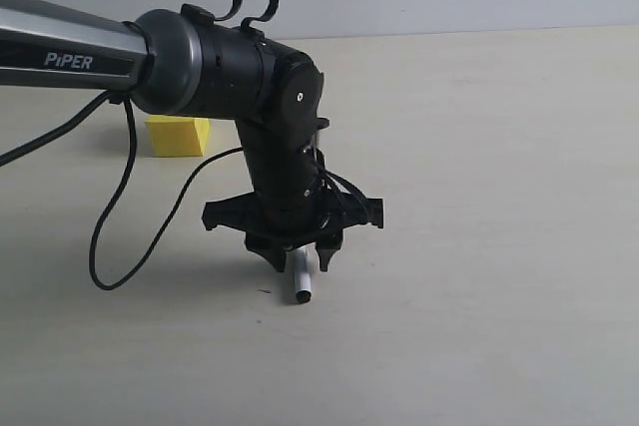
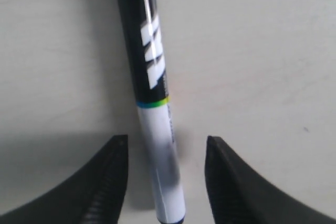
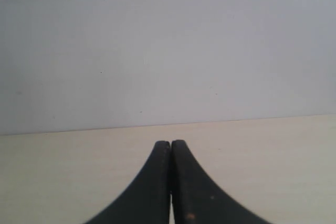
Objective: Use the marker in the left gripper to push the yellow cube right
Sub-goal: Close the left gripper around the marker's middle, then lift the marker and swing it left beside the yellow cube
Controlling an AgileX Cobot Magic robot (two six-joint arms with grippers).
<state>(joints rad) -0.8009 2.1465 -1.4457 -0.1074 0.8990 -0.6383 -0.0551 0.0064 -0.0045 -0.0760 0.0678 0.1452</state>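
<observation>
My left gripper (image 1: 300,258) hangs low over the table (image 1: 499,197) with its jaws apart. They straddle the marker (image 1: 302,284), which appears to lie flat with a gap on each side, so I grip nothing yet. The yellow cube (image 1: 180,135) sits well apart, behind and to the left, partly hidden by my arm. I judge I should centre over the white barrel and close squarely so the marker neither rolls nor twists. Then I should carry it round to the cube's left face before pushing right. My right gripper (image 3: 170,148) has its fingers pressed together, empty.
</observation>
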